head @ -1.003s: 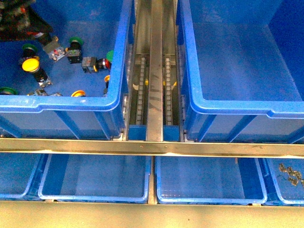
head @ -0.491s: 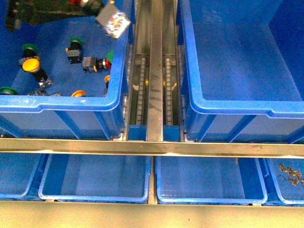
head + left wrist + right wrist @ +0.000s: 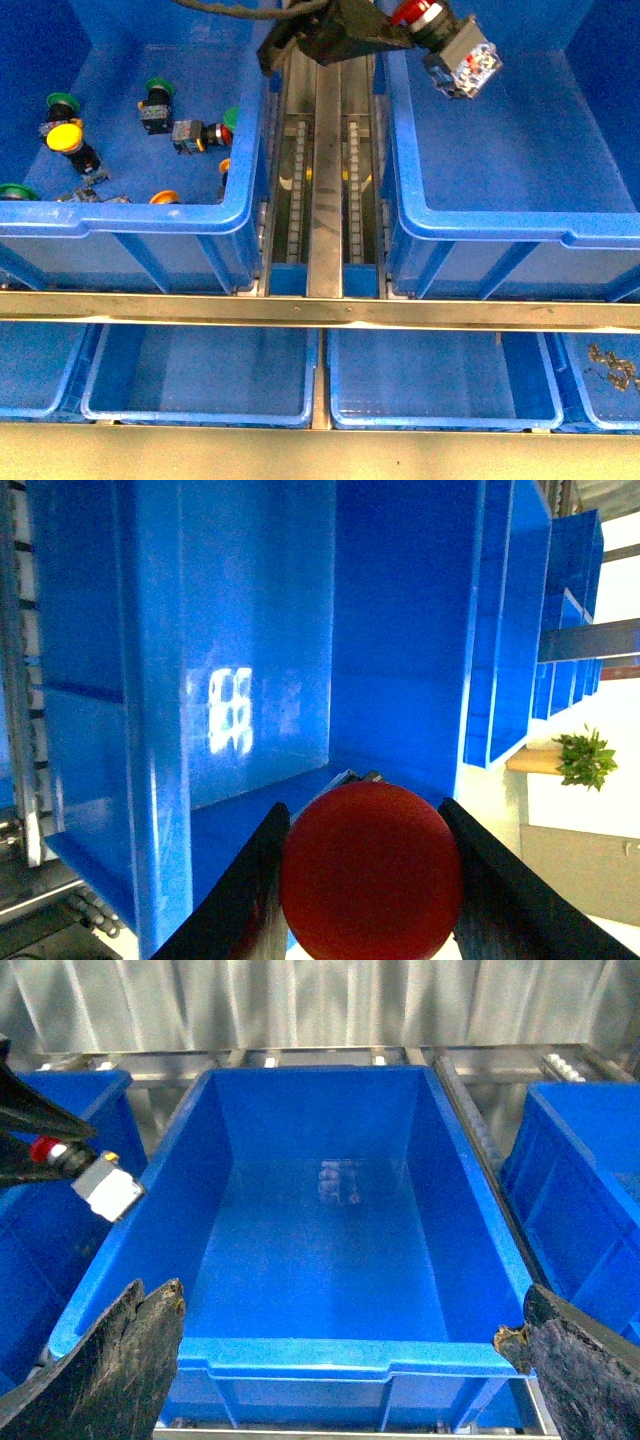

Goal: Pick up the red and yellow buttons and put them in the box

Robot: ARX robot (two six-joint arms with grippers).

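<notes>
My left gripper [image 3: 425, 20] is shut on the red button [image 3: 420, 12], whose silver body [image 3: 462, 62] hangs over the left part of the large blue box [image 3: 520, 225] on the right. In the left wrist view the red cap [image 3: 370, 870] fills the space between the black fingers [image 3: 250, 900], with the box's inside [image 3: 260, 680] behind. The right wrist view shows the box [image 3: 330, 1240] empty, the held button [image 3: 95, 1185] at its edge, and my right gripper [image 3: 350, 1360] open and empty above the box's rim. A yellow button [image 3: 65, 137] and an orange one [image 3: 165, 197] lie in the left bin [image 3: 130, 215].
The left bin also holds several green-capped switches [image 3: 158, 90] and loose parts. A metal roller track [image 3: 325, 180] runs between the two bins. A steel rail [image 3: 320, 312] crosses in front, with shallow blue trays [image 3: 200, 385] below; the far-right tray holds small metal pieces [image 3: 612, 368].
My left gripper has lifted the red button out of the left bin and carried it right, across the roller track, to above the right box.
</notes>
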